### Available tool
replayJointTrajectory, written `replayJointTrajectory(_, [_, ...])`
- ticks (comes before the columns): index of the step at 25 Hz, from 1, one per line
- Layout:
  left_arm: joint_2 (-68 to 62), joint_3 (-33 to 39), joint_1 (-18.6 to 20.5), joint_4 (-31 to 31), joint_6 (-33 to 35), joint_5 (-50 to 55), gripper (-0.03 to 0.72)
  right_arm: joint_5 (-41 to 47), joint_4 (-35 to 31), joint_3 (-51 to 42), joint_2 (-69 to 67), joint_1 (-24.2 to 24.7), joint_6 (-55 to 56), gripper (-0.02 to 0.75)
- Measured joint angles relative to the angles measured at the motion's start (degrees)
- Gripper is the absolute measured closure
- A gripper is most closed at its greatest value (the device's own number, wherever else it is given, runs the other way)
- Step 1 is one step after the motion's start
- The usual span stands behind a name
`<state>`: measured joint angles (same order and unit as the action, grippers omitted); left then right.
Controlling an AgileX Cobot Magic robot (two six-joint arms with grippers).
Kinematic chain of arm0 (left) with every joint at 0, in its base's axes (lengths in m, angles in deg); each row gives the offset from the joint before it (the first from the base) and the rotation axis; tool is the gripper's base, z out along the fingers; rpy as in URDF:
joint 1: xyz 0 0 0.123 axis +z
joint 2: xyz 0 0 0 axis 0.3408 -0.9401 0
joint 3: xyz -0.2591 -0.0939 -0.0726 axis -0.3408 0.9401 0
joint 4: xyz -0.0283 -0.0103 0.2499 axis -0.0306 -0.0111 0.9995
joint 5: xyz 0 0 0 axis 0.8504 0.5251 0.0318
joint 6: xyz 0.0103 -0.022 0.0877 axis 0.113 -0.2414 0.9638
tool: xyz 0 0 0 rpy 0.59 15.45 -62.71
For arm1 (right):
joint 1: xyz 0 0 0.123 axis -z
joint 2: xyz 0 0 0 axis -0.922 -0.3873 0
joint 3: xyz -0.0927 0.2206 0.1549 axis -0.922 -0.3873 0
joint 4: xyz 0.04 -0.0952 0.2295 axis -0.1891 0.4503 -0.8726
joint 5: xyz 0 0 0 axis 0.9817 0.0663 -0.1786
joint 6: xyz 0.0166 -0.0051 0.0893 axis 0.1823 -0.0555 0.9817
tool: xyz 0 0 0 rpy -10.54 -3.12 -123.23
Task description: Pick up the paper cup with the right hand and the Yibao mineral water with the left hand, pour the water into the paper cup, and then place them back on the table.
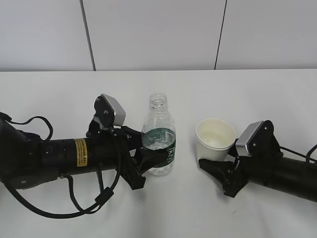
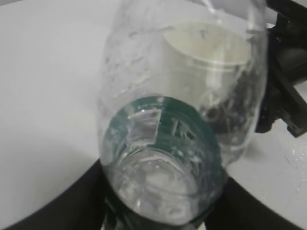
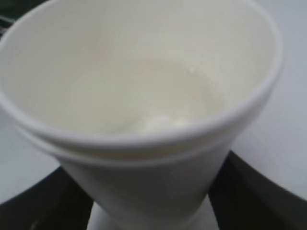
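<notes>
Upright on the white tabletop [image 1: 59,89], left of centre: the Yibao mineral water [image 1: 159,135], capless, dark green label band facing near. Clamped around its lower body: the left tool [image 1: 143,161], black fingers on either side at label height and below, arm with yellow sticker lying low along the tabletop from the left edge, loose black cables looping beneath. Close up in the left wrist view: the clear ribbed bottle [image 2: 177,134] filling the middle, black fingers at the bottom corners pressed to its sides, droplets inside the plastic. Right of the bottle, near but apart: the paper cup [image 1: 215,138], upright, open mouth showing a cream inside. Around the cup's lower part: the right tool [image 1: 218,171], one black finger visible on the near left of the base, grey-silver camera block just right of the rim. Seen from the right wrist view: the cup [image 3: 144,120] between two dark fingers at the lower corners, walls close against them, apparently held; a faint pale pool at the bottom of the cup.
</notes>
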<state>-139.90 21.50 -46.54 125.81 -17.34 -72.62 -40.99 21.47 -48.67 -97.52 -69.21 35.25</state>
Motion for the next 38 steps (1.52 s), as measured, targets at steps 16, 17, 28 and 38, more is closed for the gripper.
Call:
replayJointTrajectory(16, [-2.75, -0.07, 0.00, -11.66, 7.24, -2.10, 0.327, 0.00, 9.12, 2.76, -1.73, -1.29, -0.04, 0.214])
replayJointTrajectory(17, [-2.75, -0.07, 0.00, -11.82, 7.59, -2.24, 0.327, 0.00, 9.32, 2.76, -1.86, -1.29, -0.04, 0.214])
replayJointTrajectory(28, [-2.75, -0.07, 0.00, -11.99, 8.31, -2.23, 0.327, 0.00, 10.24, 2.76, -2.20, -1.29, -0.13, 0.214])
replayJointTrajectory(38, [-2.75, -0.07, 0.00, -12.04, 8.31, -1.99, 0.257, 0.00, 8.78, 2.76, -3.25, -1.29, -0.17, 0.179])
